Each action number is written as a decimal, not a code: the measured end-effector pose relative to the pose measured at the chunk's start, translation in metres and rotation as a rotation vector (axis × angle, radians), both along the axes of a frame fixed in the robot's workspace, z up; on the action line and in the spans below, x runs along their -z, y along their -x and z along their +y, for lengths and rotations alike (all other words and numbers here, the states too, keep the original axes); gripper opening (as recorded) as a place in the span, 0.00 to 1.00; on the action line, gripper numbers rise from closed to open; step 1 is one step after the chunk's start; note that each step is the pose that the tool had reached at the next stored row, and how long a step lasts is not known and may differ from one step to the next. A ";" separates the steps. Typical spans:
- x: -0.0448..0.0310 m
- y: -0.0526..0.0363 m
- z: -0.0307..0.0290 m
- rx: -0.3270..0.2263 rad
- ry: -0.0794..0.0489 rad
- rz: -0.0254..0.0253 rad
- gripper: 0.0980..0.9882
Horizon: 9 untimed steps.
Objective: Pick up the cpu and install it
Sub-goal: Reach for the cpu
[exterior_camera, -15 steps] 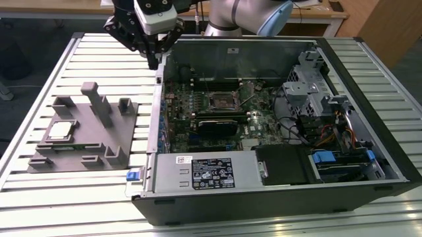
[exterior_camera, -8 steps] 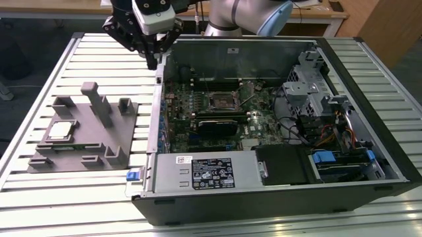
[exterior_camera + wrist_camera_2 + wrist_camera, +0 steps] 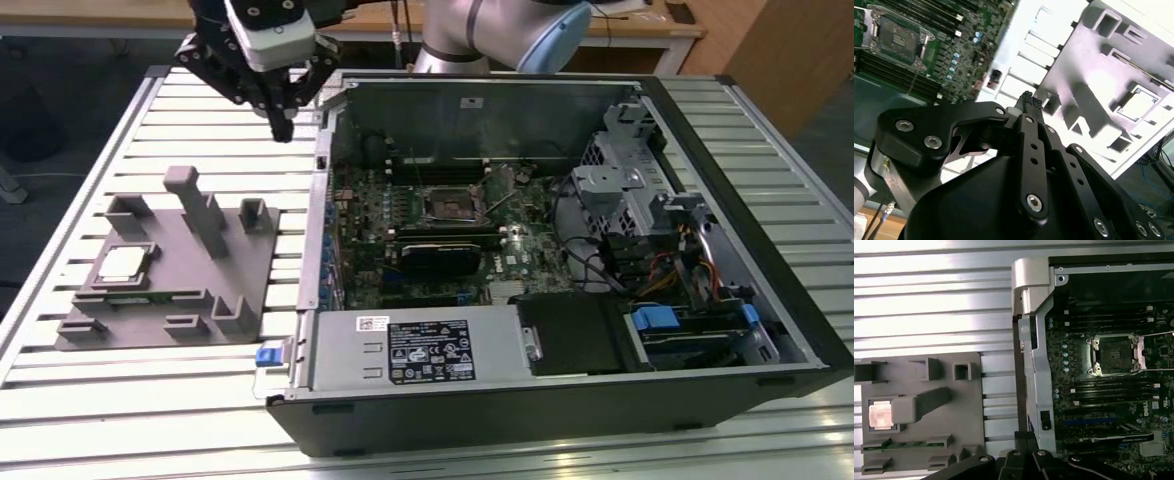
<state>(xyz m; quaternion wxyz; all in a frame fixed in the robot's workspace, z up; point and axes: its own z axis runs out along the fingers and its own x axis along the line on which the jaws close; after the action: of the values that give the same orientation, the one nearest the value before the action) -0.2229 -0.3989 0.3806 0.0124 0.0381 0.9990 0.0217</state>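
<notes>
Gripper [image 3: 282,132]: black, two-fingered; fingers pressed together with nothing between them, seen closest in the second wrist view [image 3: 1028,99].
Gripper position: above the bare table strip between the grey tray [image 3: 187,300] and the open computer case [image 3: 790,300], by the case's corner on the exterior view's left; well apart from the cpu.
Arm: pale grey and blue joint [image 3: 514,35] behind the case.
Surface: slatted aluminium table [image 3: 200,110], pale and glossy, with bright glare on the slats.
Room: wooden bench [image 3: 641,28] and wooden panel [image 3: 787,50] behind the table; dark floor to the exterior view's left.
Cpu [image 3: 120,264]: small flat square with a pale silvery top, lying flat in a square recess of the tray, on the side away from the case; untouched.
Socket [image 3: 451,203]: dark square with a metal frame on the green motherboard inside the case; no chip seated in it.
Exterior view: white-labelled grey box [image 3: 414,348] at the case's near edge; drive bays and cables on the exterior view's right.
First wrist view: cpu [image 3: 880,416] beside a tall tray post [image 3: 916,405]; green circuit strip [image 3: 904,444] in a tray slot; socket [image 3: 1115,355] with its lever wires.
Second wrist view: cpu [image 3: 1139,105] washed out by glare.
</notes>
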 end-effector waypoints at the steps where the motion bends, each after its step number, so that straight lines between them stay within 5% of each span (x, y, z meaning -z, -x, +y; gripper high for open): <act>1: 0.0001 0.0039 0.0000 0.000 0.000 0.0001 0.01; 9: 0.0013 0.0293 0.0012 0.002 0.000 0.0001 0.01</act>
<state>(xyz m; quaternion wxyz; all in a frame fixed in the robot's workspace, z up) -0.2523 -0.3977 0.3793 0.0123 0.0391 0.9989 0.0217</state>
